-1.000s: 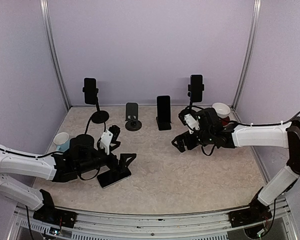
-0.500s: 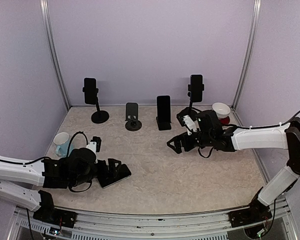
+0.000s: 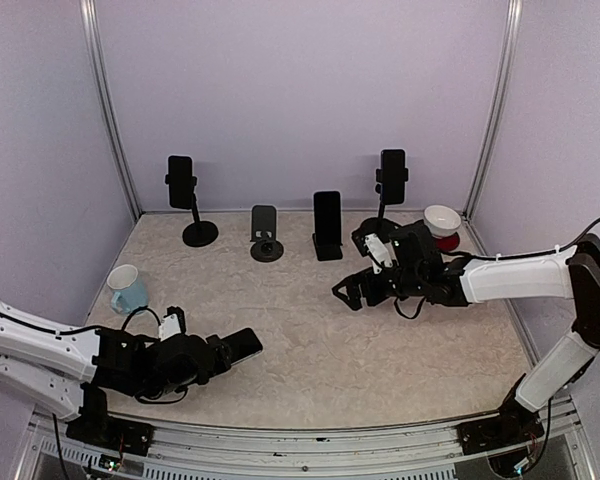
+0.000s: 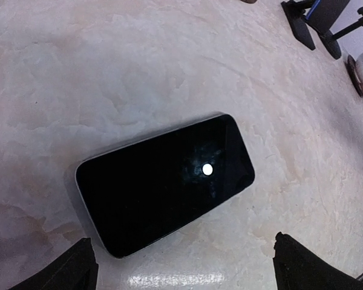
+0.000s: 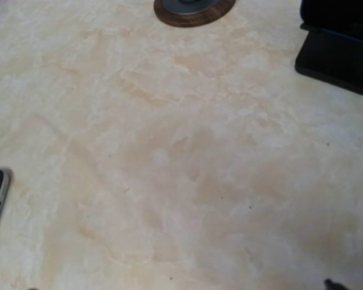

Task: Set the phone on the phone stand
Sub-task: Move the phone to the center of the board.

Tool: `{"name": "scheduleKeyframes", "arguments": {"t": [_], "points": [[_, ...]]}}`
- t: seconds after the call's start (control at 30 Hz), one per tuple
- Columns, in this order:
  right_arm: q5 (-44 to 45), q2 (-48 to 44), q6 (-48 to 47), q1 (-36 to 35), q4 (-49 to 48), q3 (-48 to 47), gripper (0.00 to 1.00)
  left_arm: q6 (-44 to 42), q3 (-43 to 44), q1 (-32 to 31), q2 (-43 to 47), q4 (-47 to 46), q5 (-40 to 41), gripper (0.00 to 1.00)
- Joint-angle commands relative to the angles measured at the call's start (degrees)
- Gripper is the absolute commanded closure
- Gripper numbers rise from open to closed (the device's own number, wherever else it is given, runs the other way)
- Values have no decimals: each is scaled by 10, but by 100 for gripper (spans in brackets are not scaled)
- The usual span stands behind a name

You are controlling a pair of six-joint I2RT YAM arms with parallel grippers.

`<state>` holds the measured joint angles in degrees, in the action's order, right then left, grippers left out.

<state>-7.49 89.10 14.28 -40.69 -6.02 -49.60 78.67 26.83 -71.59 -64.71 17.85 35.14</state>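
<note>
Pale lilac panels close the space: the back wall (image 3: 300, 90) stands far ahead of the left gripper (image 4: 190, 269), with side walls (image 3: 30, 150) to either flank. Aluminium posts (image 3: 108, 110) stand in the two back corners. The tabletop (image 3: 380, 350) is beige and marbled under soft, even light. A small glare patch (image 4: 175, 279) lies directly beneath that gripper.

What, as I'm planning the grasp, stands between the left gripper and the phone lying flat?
Nothing visible: the phone lies uncovered directly ahead of the open left gripper.
</note>
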Motion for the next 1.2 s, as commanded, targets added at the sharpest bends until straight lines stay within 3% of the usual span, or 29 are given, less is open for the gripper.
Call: {"name": "scheduleKeyframes", "arguments": {"t": [0.0,0.27,0.77,1.17], "points": [[3,17,4,-7,-18,6,0,118,39,-14,-46,95,51,1],[-1,30,5,-10,-16,-1,0,138,39,-1,-90,95,53,1],[12,28,4,-11,-11,0,0,46,-6,63,-105,-51,12,1],[23,24,1,-10,-9,2,0,-35,8,99,-223,-200,-20,1]]}}
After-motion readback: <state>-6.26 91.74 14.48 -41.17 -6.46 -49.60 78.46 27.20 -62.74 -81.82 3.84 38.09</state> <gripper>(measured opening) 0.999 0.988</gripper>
